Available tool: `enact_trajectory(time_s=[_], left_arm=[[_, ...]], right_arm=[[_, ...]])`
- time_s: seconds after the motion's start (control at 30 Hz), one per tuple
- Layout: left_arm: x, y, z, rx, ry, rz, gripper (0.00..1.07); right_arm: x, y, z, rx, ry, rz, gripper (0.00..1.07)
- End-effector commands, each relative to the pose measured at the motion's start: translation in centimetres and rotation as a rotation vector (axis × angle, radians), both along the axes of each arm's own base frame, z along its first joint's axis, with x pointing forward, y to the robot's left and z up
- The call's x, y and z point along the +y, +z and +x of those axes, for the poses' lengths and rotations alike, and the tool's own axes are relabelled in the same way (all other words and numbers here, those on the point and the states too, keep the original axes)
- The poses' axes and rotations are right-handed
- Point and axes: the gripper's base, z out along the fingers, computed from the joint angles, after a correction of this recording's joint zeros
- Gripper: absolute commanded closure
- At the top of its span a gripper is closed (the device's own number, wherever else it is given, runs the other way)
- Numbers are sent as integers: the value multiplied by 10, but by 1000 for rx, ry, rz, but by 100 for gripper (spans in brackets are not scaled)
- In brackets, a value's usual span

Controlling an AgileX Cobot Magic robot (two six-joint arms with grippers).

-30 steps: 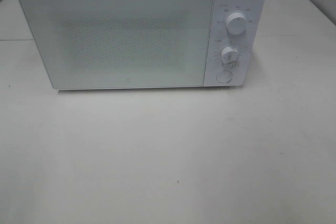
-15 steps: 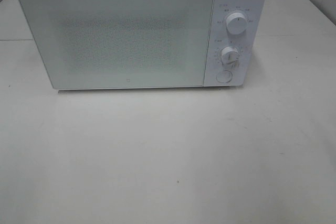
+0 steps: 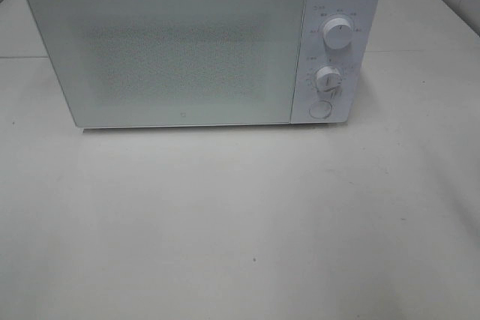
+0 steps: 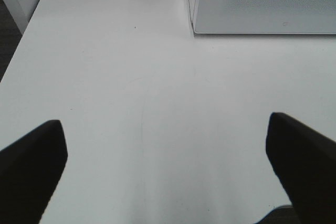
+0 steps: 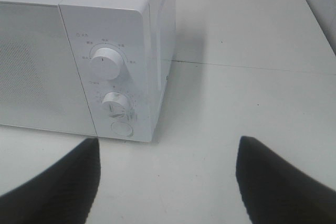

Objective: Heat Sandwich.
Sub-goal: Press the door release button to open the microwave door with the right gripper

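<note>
Closed microwave (image 3: 187,50) on table (image 3: 240,230); we see left gripper (image 4: 165,127) and right gripper (image 5: 169,146) both spread wide, holding nothing.

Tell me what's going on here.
Nothing is being handled right now. A white microwave sits on the table with its door shut. The left pincer and right pincer are both open and empty, hovering above the table in front of it, the right one facing the knobs. No sandwich is visible.
</note>
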Motion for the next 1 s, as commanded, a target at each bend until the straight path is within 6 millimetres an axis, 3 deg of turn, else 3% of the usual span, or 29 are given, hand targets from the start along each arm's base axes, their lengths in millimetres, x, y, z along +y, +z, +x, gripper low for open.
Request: enact_trajectory(time_s=[0.03, 0.3, 0.43, 0.6, 0.73, 1.0], left_arm=[[0, 0, -2, -25, 5, -2, 9], [0, 0, -2, -25, 5, -2, 9], [0, 0, -2, -25, 5, -2, 9], [0, 0, -2, -25, 5, -2, 9], [0, 0, -2, -25, 5, -2, 9], [0, 0, -2, -25, 5, -2, 9]], right_arm=[[1, 0, 12, -31, -8, 19, 36], [4, -10, 36, -60, -7, 16, 36], [6, -30, 45, -160, -5, 29, 36], [6, -40, 46, -210, -4, 35, 36], [6, -63, 48, -268, -9, 45, 36], [7, -90, 52, -234, -8, 33, 36]])
